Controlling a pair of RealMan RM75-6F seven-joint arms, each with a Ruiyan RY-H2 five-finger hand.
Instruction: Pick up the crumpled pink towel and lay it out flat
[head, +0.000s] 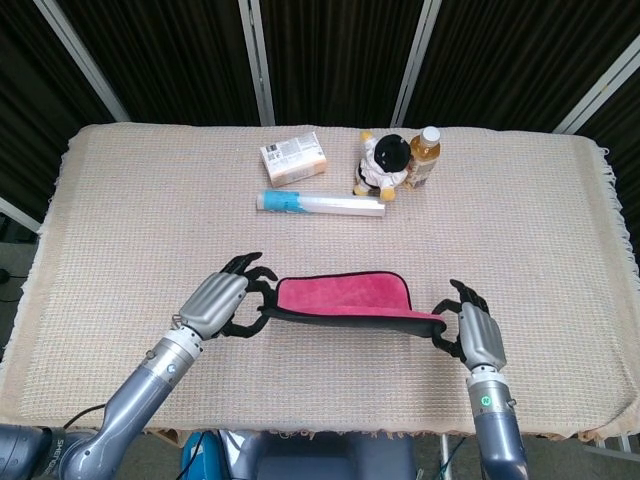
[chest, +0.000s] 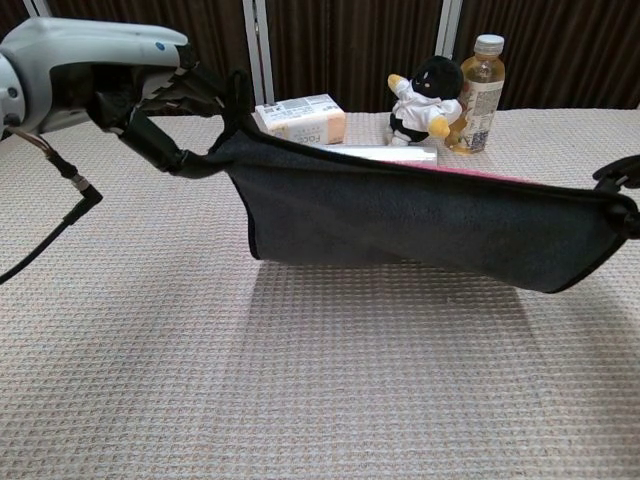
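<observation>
Above the near half of the cloth-covered table (head: 110, 200), the pink towel (head: 345, 296) hangs stretched between both hands, its long axis running left to right across the robot's front. Left hand (head: 215, 303) pinches one top corner and right hand (head: 478, 335) pinches the other, each equally close to its end. From the chest view the towel (chest: 420, 225) shows a dark underside, its upper edge taut and its lower edge sagging just clear of the table, so laying it flat likely means lowering both corners together. A box (head: 292, 157), tube (head: 322, 204), plush toy (head: 384, 163) and bottle (head: 424, 156) stand well beyond.
</observation>
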